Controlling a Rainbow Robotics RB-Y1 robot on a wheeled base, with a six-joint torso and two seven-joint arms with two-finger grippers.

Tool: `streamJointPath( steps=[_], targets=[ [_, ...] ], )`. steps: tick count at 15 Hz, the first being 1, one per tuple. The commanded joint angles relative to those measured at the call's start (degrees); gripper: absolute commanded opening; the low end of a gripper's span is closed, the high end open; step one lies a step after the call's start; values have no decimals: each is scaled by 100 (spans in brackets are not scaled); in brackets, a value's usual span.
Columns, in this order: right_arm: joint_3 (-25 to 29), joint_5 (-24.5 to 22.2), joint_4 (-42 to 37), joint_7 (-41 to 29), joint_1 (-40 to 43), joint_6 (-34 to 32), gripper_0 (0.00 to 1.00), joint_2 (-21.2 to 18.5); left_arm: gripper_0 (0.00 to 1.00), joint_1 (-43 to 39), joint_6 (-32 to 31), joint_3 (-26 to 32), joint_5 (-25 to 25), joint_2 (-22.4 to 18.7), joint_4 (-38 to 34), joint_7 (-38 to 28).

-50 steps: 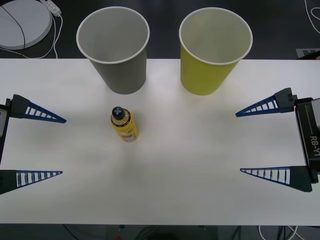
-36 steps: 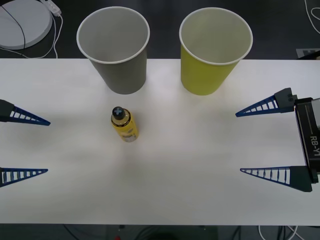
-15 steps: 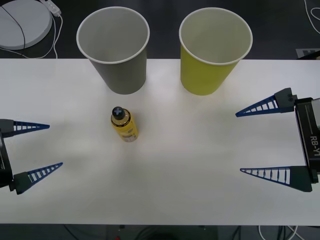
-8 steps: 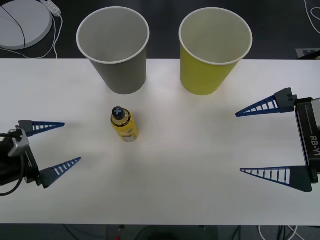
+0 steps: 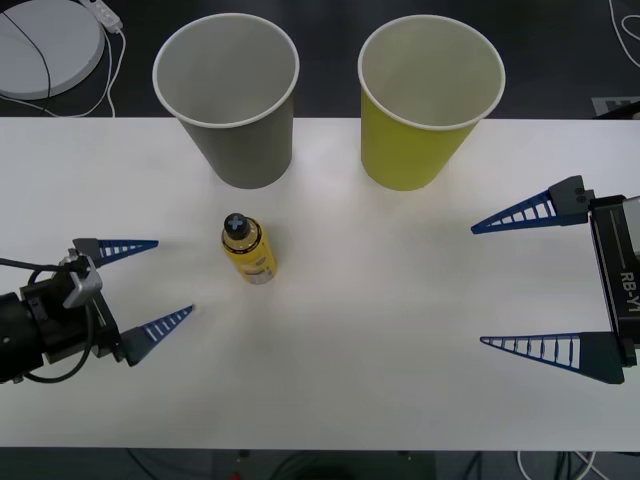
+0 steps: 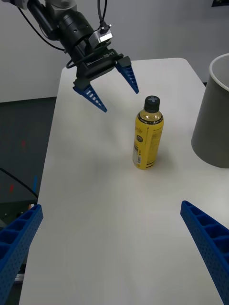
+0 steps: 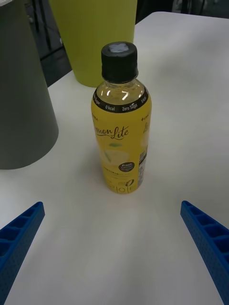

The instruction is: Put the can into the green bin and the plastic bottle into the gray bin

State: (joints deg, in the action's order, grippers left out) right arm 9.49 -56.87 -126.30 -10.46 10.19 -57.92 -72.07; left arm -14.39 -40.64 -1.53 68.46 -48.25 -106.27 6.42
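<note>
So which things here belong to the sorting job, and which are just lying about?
Job:
- plastic bottle, upright on the table
- gray bin
- green bin
- left pincer, open, near the bottle
- right pincer, open, parked at the right

Lying about:
- white round disc
- white cable

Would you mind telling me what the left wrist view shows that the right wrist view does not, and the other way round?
Left wrist view alone: the green bin behind the plastic bottle, and the left gripper's own open fingers at the bottom corners.

Right wrist view alone: the whole left gripper seen from across the table, open beyond the bottle, plus the right gripper's own open fingers.

Both: the upright, dark-capped bottle standing free on the white table, with the gray bin beside it.
</note>
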Motion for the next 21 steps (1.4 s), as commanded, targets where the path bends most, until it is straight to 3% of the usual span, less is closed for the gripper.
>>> streamJointPath(
  steps=[1, 9, 14, 21],
  targets=[
    [0, 1, 0, 0, 0, 0, 100, 0, 100, 130, 223, -199, 168, 149, 19, -79],
    [0, 1, 0, 0, 0, 0, 100, 0, 100, 560, 443, -445, 783, 729, 159, -492],
    [0, 1, 0, 0, 0, 0, 100, 0, 100, 903, 531, -691, 827, 905, 414, -528],
    [0, 1, 0, 0, 0, 0, 100, 0, 100, 1088, 610, -893, 1266, 1239, 423, -782]
  ],
)
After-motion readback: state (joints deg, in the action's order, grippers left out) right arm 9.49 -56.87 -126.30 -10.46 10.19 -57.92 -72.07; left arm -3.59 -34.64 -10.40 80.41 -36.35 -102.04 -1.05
